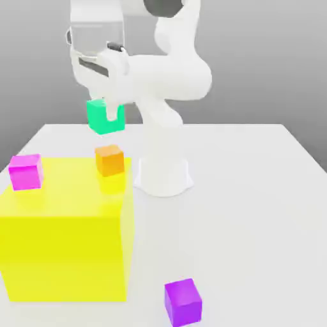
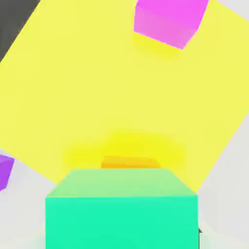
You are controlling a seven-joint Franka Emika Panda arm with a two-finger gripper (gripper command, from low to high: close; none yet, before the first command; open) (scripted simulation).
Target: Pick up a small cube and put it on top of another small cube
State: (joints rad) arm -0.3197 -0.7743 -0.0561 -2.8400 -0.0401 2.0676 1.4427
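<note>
Pincer [image 1: 110, 115] grips teal-green cube [image 1: 105, 117] — level, no long axis — above orange cube [image 1: 110, 159] on yellow block [image 1: 64, 255].

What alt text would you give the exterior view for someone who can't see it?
A white robot arm's gripper holds a teal cube in the air above an orange cube on a big yellow block, which also carries a magenta cube.

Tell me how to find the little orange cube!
Look for the big yellow block on the white table. On its top, at the corner nearest the robot's white base, sits the orange cube. The other cube up there is magenta, and the teal-green cube hangs above the orange one in the hand.
</note>
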